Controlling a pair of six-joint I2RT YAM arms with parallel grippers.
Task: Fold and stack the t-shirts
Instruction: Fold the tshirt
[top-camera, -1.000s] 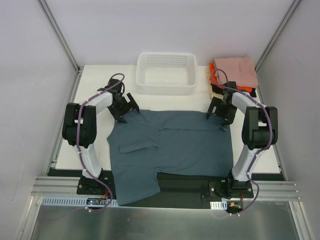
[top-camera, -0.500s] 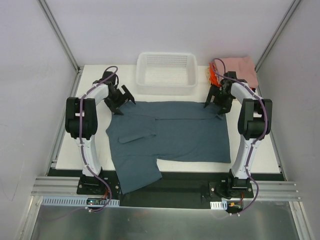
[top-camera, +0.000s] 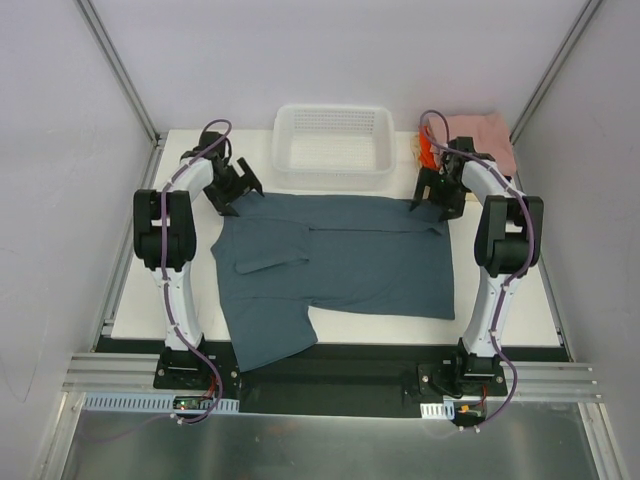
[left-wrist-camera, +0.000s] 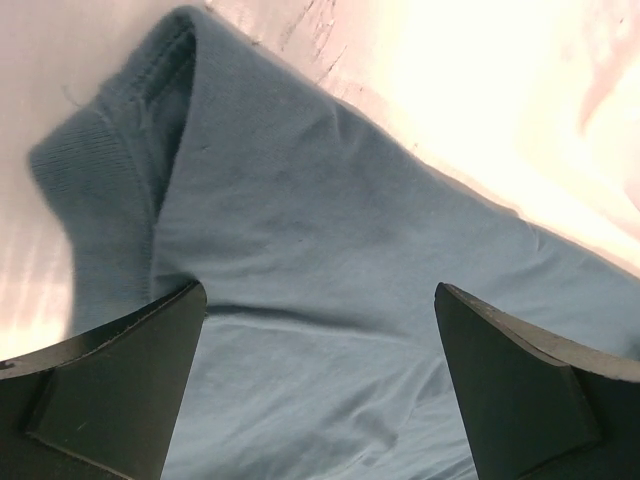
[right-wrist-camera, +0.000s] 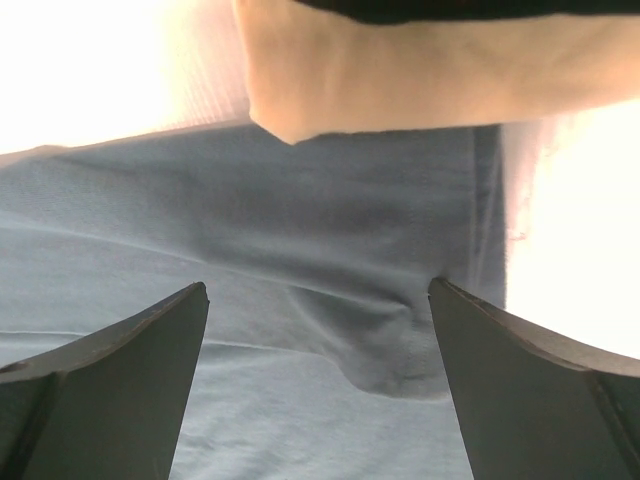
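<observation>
While both arms reach across to the far side of the bench (top-camera: 535, 320), the left pincer (left-wrist-camera: 318, 300) hangs with its fingers spread wide over a ribbed corner of the slate blue-grey shirt (top-camera: 340, 260). Nothing is caught between them, and whether they touch the cloth I cannot tell. Over on the other side the right pincer (right-wrist-camera: 318, 290) is spread just as wide above the opposite far corner, where a small bump of cloth sits between its fingers, ungripped. Outward from there, the big shirt lies across the middle of the bench, its far edge just in front of the white mesh basket (top-camera: 333, 145). One flap, a sleeve by the look of it, lies across the body near the left side. The near-left part runs past the bench's near edge onto the dark strip. At the far right corner sits the pile: the dusty-pink shirt (top-camera: 485, 135) on top, the orange-red shirt (top-camera: 428, 152) peeping out beneath. The right wrist view shows the cream shirt (right-wrist-camera: 400, 90) and the black shirt (right-wrist-camera: 450, 8) close beside the blue one's corner. By my reading four are folded and stacked, and this last one has its far side, with the sleeve, folded in over the body. Finishing the folding and placing it on the pile is what remains.
</observation>
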